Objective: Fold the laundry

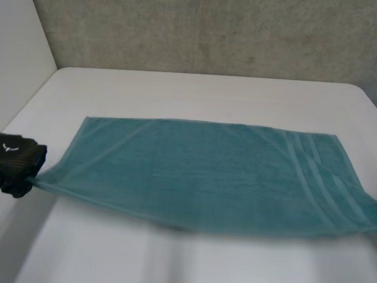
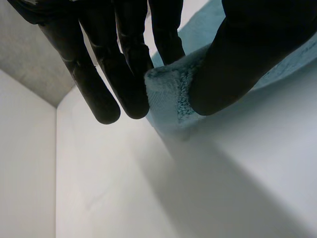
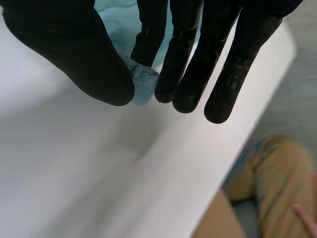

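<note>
A teal towel [image 1: 205, 175] lies spread across the white tabletop [image 1: 205, 94], its near edge raised. The left hand [image 1: 11, 160], a small white emblem on its back, pinches the near left corner. The right hand [image 3: 74, 54] pinches the near right corner between thumb and fingers. A person's tan-trousered leg [image 3: 270, 173] is just past the tabletop's edge.

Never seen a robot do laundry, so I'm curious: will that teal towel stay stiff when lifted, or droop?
Probably floppy: the towel sags between its near corners, pinched by the left hand and right hand. Its looped pile looks grippy, so slipping seems unlikely. It seems light, since corner pinches alone hold up that edge.
</note>
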{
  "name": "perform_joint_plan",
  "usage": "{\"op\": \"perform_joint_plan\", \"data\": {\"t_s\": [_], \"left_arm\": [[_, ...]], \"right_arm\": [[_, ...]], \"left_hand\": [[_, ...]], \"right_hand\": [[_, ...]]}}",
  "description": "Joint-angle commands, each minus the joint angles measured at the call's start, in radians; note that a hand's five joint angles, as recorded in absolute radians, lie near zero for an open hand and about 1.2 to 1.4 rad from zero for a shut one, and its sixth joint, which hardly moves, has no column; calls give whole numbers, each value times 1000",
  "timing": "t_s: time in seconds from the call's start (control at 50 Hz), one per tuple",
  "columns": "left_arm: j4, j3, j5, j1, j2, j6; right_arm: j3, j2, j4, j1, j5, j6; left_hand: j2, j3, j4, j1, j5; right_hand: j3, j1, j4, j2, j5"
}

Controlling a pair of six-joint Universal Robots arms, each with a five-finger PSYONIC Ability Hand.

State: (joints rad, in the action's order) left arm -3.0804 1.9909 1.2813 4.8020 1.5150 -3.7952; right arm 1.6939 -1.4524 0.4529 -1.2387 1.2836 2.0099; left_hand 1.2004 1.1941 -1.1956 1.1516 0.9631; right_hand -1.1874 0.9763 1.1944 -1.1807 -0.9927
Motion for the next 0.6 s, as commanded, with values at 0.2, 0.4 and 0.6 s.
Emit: {"op": "perform_joint_plan", "data": {"t_s": [0.2, 0.4, 0.6], "left_arm": [[-346, -587, 101, -172, 666, 58], [-412, -941, 111, -226, 913, 71], [-429, -1084, 135, -240, 1041, 68]], "right_arm": [[-427, 488, -387, -269, 141, 294], [-721, 753, -652, -347, 194, 369], [-890, 895, -711, -387, 224, 366]], "left_hand": [[196, 202, -201, 245, 259], [196, 202, -201, 245, 259], [196, 202, -201, 245, 259]], "right_hand": [[-209, 420, 202, -216, -229], [-209, 420, 202, -216, -229], [-30, 241, 23, -36, -50]]}}
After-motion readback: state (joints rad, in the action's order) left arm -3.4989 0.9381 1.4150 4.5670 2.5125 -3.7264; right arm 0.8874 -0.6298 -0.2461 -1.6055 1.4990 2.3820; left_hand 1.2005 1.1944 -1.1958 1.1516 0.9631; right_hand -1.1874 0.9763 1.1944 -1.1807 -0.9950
